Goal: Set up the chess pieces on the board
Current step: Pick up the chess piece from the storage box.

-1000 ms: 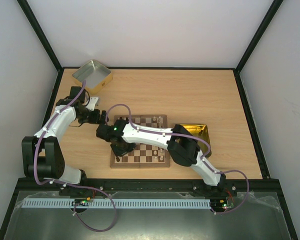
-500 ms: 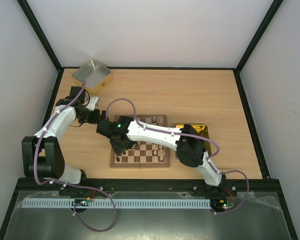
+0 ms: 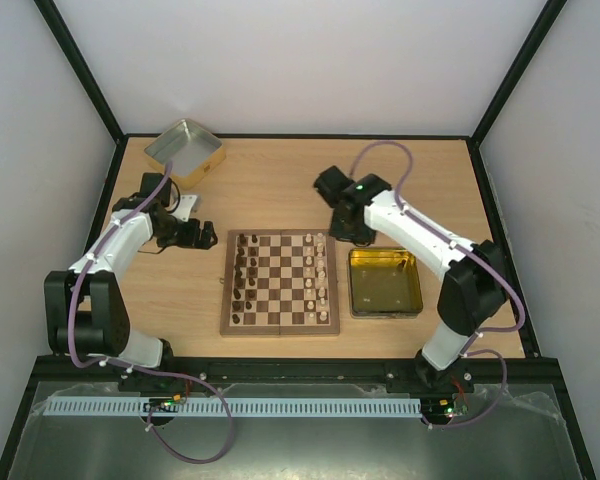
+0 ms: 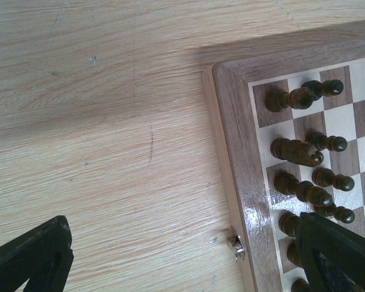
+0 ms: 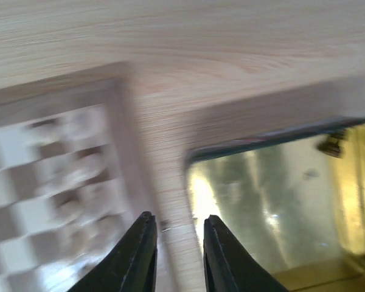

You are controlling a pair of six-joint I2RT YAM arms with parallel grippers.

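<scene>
The board (image 3: 280, 282) lies at the table's middle. Dark brown chess pieces (image 3: 245, 275) stand in its two left columns and cream-white ones (image 3: 321, 275) in its two right columns. My left gripper (image 3: 202, 237) is open and empty just left of the board's far left corner. In the left wrist view its fingers (image 4: 30, 258) are spread wide over bare table, with the board rim (image 4: 228, 134) and dark pieces (image 4: 298, 152) to the right. My right gripper (image 3: 347, 233) hovers by the board's far right corner. Its fingers (image 5: 140, 255) stand slightly apart with nothing between them; that view is blurred.
A yellow-gold square tin (image 3: 383, 283) sits right of the board and also shows in the right wrist view (image 5: 280, 194). A silver square tin (image 3: 183, 150) sits at the far left corner. Black frame rails edge the table.
My right arm has swung off the board's left side, back to the far right beside the gold tin, uncovering the board. The left arm has not moved.
</scene>
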